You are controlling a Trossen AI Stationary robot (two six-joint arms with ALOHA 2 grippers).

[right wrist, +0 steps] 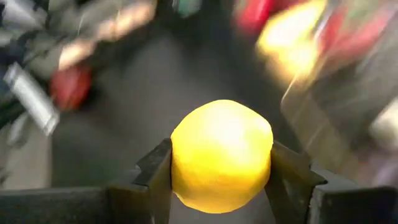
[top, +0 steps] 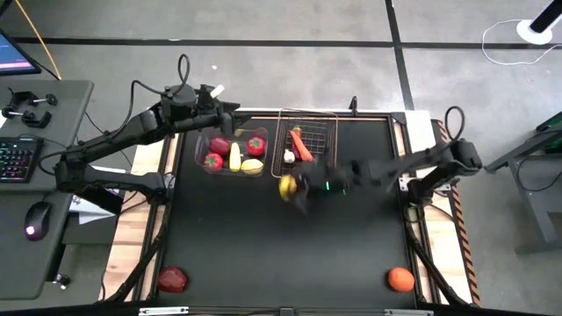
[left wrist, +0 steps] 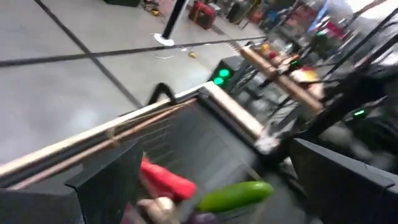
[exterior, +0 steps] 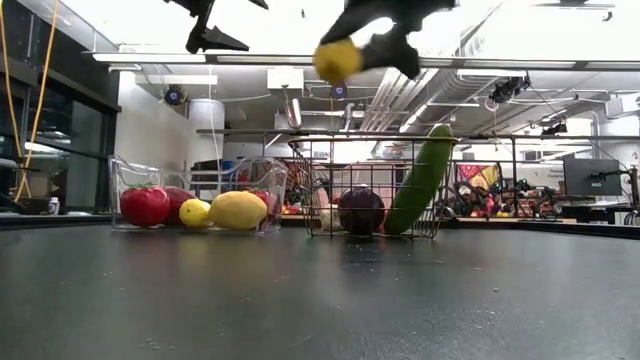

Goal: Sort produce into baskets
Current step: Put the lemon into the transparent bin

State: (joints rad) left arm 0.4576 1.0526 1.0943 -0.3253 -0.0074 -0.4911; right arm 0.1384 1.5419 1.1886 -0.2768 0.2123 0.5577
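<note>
Lemon (right wrist: pixel 221 155) sits clenched in our right gripper (top: pixel 294 188) at mid-frame, just below the bin (top: pixel 230 169), so we should clear its rim before releasing; left gripper (top: pixel 230 110): open and empty.

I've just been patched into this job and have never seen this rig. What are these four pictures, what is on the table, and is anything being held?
Two dark robot arms work at a black table. One picture looks straight down, one looks level across the tabletop, and two come from cameras on the wrists.

The right gripper is in the air near the table's middle, its fingers shut on a yellow lemon. The left gripper hangs above the clear bin, fingers open.

The clear bin holds red and yellow produce. The wire basket beside it holds a carrot, cucumber, eggplant and garlic. A red apple and an orange lie at the table's near corners.
</note>
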